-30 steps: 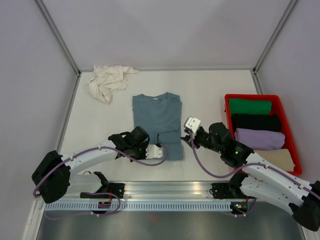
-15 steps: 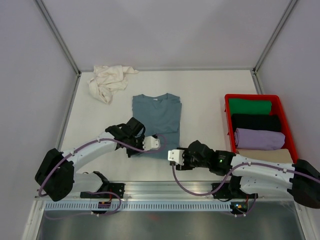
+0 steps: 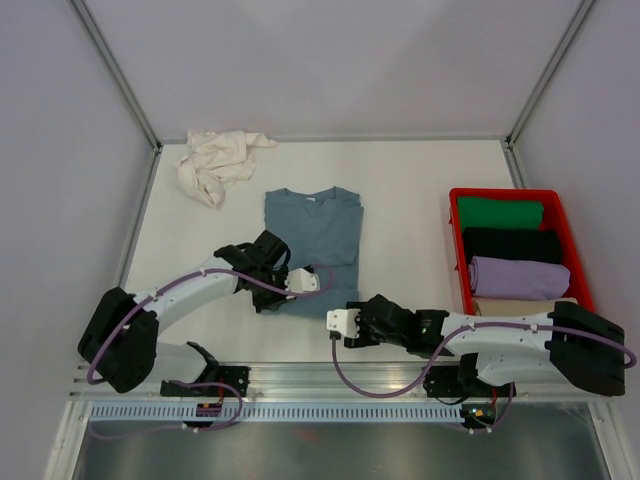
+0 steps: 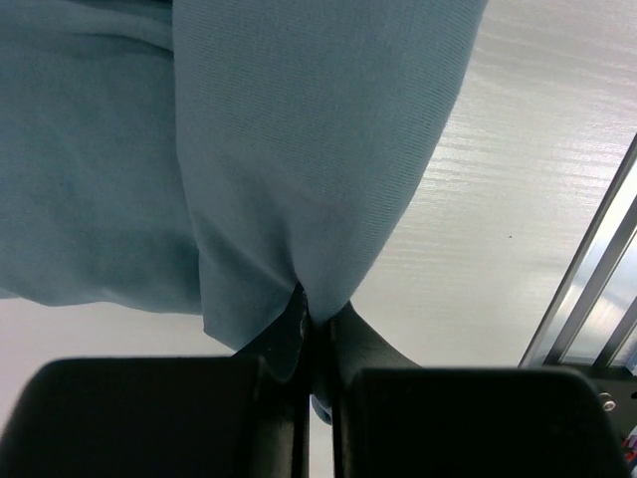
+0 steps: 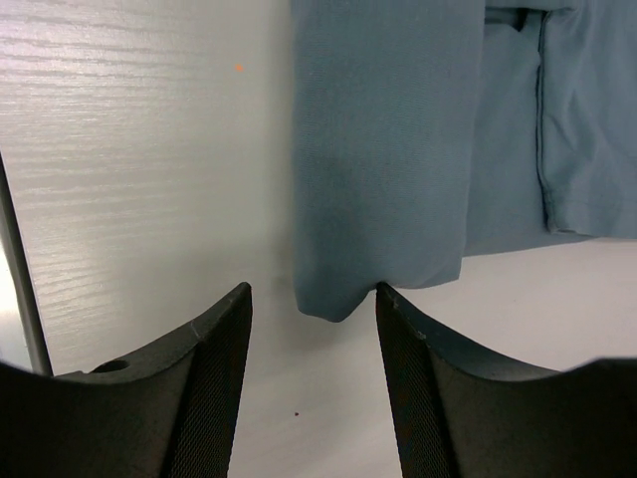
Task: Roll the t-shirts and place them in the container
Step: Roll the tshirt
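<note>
Top external view: a cream t-shirt (image 3: 218,162) lies crumpled at the far left corner of the table (image 3: 420,170). The blue-grey t-shirt (image 3: 312,232) lies mid-table. The left gripper (image 3: 312,284) pinches its near hem, and the right gripper (image 3: 340,322), jaws apart, straddles a near corner. A red crate (image 3: 455,240) sits at the right edge.

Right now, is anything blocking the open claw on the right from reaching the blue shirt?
Nothing visible does. The right gripper has its jaws open, facing the near corner of the blue-grey t-shirt, with only bare table around that corner. The left gripper is off to one side, pinching the shirt's hem.
</note>
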`<state>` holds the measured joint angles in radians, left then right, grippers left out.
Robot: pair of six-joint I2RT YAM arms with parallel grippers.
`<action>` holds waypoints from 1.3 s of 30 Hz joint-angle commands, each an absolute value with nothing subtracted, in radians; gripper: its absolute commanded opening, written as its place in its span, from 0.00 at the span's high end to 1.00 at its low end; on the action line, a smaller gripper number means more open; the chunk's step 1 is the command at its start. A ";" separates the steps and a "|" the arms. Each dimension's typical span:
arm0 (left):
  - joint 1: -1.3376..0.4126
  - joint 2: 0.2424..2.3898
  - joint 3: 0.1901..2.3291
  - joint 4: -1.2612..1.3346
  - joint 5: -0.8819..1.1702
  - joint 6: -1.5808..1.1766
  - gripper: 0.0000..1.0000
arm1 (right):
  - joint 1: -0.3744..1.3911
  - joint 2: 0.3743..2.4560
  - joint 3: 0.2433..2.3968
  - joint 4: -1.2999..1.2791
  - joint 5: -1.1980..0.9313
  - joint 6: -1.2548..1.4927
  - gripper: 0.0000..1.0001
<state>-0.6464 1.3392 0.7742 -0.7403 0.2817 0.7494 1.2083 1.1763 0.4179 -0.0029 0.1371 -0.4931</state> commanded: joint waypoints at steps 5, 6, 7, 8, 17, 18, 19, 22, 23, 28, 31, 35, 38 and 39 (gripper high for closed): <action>-0.611 1.328 0.825 -0.759 0.333 0.778 0.98 | 1.213 1.149 0.417 0.041 0.097 -0.519 0.40; -0.611 1.330 0.825 -0.759 0.334 0.778 0.98 | 1.213 1.147 0.417 0.038 0.094 -0.518 0.40; -0.609 1.333 0.827 -0.759 0.334 0.778 0.98 | 1.213 1.150 0.419 0.037 0.092 -0.517 0.40; -0.609 1.336 0.827 -0.758 0.336 0.776 0.98 | 1.213 1.152 0.420 0.038 0.094 -0.518 0.40; -0.607 1.356 0.779 -0.732 0.351 0.769 0.98 | 1.213 1.274 0.445 0.084 0.150 -0.564 0.42; -0.607 1.350 0.784 -0.732 0.356 0.769 0.98 | 1.213 1.285 0.449 0.084 0.152 -0.574 0.47; -0.607 1.348 0.785 -0.732 0.356 0.769 0.98 | 1.212 1.295 0.454 0.087 0.158 -0.574 0.51; -0.606 1.339 0.782 -0.733 0.350 0.770 0.98 | 1.212 1.307 0.460 0.077 0.160 -0.571 0.78; -0.606 1.336 0.776 -0.733 0.351 0.772 0.98 | 1.212 1.295 0.459 0.075 0.156 -0.565 0.88; -0.601 1.307 0.746 -0.753 0.374 0.779 0.98 | 1.203 1.249 0.491 0.003 0.060 -0.529 0.97; -0.600 1.302 0.724 -0.756 0.406 0.764 0.98 | 1.180 1.259 0.537 -0.089 0.003 -0.517 1.00; -0.586 1.269 0.721 -0.758 0.416 0.732 0.95 | 1.154 1.261 0.534 -0.081 -0.101 -0.519 1.00; -0.584 1.240 0.706 -0.750 0.416 0.710 0.73 | 1.132 1.287 0.554 -0.098 -0.124 -0.520 1.00; -0.586 1.235 0.700 -0.746 0.417 0.697 0.67 | 1.123 1.295 0.561 -0.103 -0.132 -0.514 1.00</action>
